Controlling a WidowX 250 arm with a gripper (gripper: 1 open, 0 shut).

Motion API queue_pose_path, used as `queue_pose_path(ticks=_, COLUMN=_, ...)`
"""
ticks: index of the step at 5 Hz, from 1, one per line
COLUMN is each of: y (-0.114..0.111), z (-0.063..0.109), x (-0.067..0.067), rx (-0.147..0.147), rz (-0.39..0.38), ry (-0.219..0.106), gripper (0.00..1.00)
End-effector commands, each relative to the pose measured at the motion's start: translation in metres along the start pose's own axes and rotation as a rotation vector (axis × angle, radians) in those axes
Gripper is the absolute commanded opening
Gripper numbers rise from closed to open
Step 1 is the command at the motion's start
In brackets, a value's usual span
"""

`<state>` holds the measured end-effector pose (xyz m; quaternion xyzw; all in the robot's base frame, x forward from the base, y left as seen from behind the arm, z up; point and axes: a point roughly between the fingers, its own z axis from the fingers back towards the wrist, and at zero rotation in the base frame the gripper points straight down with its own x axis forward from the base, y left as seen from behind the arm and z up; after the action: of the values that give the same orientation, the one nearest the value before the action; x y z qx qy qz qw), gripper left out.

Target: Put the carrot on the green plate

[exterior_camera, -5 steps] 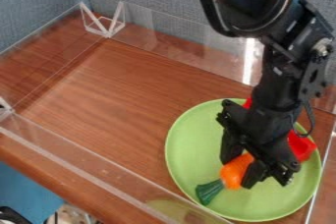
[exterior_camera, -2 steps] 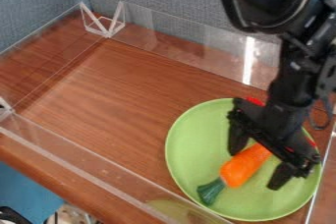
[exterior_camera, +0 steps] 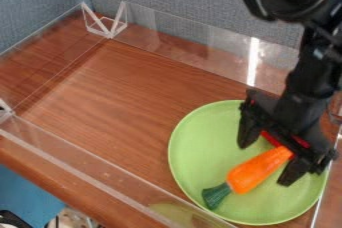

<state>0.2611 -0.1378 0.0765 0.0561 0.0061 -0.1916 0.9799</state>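
The orange carrot [exterior_camera: 257, 172] with its dark green stem tip lies on the light-green plate [exterior_camera: 201, 152] at the front right of the wooden table. My gripper [exterior_camera: 273, 152] hangs just above the carrot's upper end. Its black fingers [exterior_camera: 249, 130] are spread apart, one on each side of the carrot, and hold nothing.
Low clear plastic walls [exterior_camera: 147, 32] ring the brown wooden tabletop [exterior_camera: 120, 92]. A small clear stand [exterior_camera: 104, 17] sits at the back left. The front wall runs close along the plate's lower edge. The arm's dark body [exterior_camera: 297, 2] fills the upper right.
The gripper opened and let the carrot go, then rose and shifted right. The carrot now lies flat on the plate, a little to the right of where it was held.
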Motion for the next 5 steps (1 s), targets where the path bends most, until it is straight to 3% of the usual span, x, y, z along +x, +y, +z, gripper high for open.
queue_pose_path(ticks=1, y=0.001, z=0.038, x=0.004, rx=0.004, rz=-0.024, ry=-0.088, gripper=1.00)
queue_pose_path(ticks=3, y=-0.004, z=0.065, x=-0.021, rx=0.028, rz=0.018, ry=-0.123, gripper=1.00)
queue_pose_path(ticks=4, y=0.008, z=0.077, x=-0.042, rx=0.037, rz=-0.008, ry=-0.156, gripper=1.00)
queue_pose_path(ticks=5, y=0.014, z=0.084, x=-0.055, rx=0.037, rz=-0.023, ry=-0.170, gripper=1.00)
